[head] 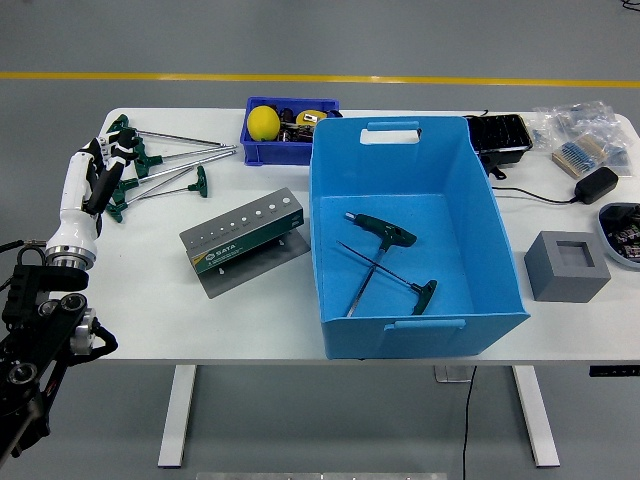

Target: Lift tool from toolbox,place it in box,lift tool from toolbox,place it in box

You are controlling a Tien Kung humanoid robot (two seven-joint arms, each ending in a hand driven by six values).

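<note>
1. Head view: two green T-handle tools (385, 262) lie crossed on the blue box (480, 215) floor, shafts running diagonally.
2. Left hand (105, 165), fingers loosely spread and empty, hovers over more T-handle wrenches (165, 160) beside the grey toolbox (245, 240).

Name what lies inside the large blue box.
Inside the blue box lie two green-handled T-handle tools, their shafts crossing. The near wall hides the floor's front strip.

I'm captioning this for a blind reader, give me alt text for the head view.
Two T-handle wrenches lie crossed in a blue box. The robot's left hand hovers empty over more wrenches at the white table's left; a grey tool holder sits between.
</note>
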